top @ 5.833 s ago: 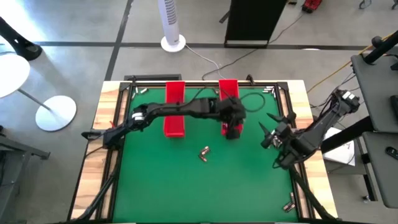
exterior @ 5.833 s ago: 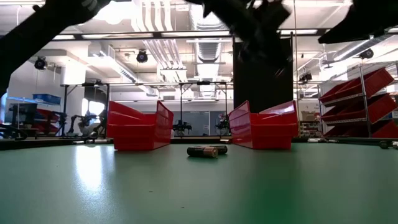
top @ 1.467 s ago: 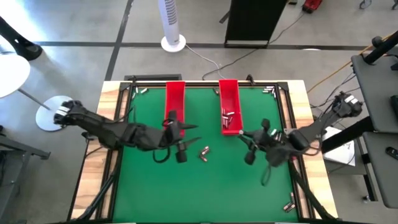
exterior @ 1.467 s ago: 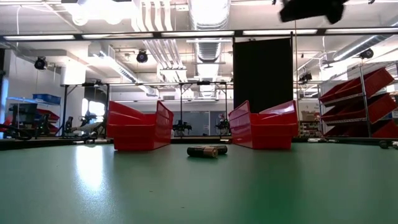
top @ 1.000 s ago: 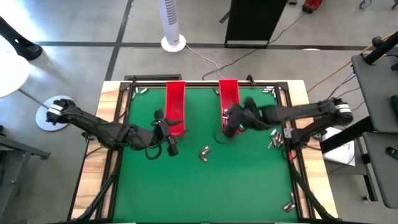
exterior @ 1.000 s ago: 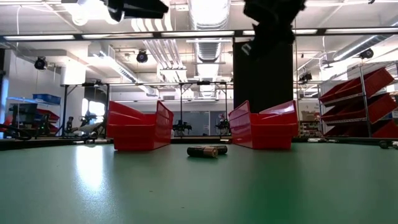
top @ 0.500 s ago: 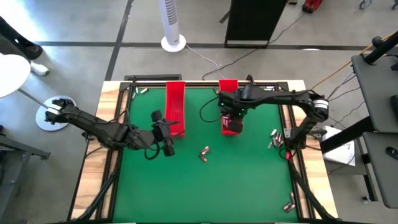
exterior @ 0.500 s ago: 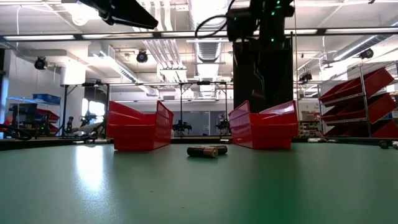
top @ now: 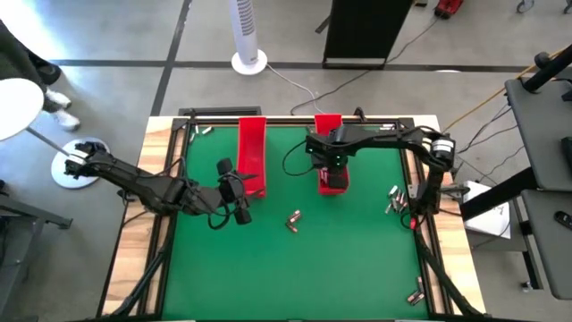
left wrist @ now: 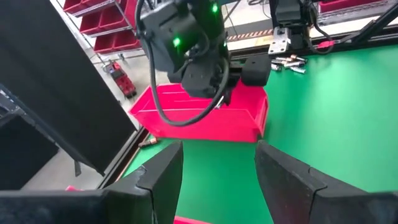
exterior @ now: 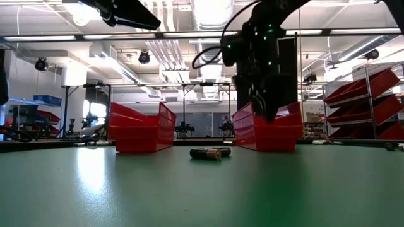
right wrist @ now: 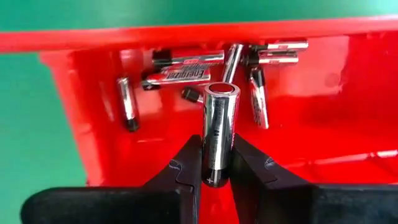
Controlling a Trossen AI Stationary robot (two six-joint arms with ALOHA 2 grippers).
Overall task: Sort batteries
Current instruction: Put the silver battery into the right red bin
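Battery, a smooth steel cylinder, sits clamped mid-body in the right hand, directly over the red tray of loose batteries. Rigid, probably slippery; grip its barrel. Left hand hangs apart, empty.

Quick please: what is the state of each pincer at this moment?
Left pincer: open, holding nothing, beside the left red tray.
Right pincer: closed on a battery, above the right red tray.
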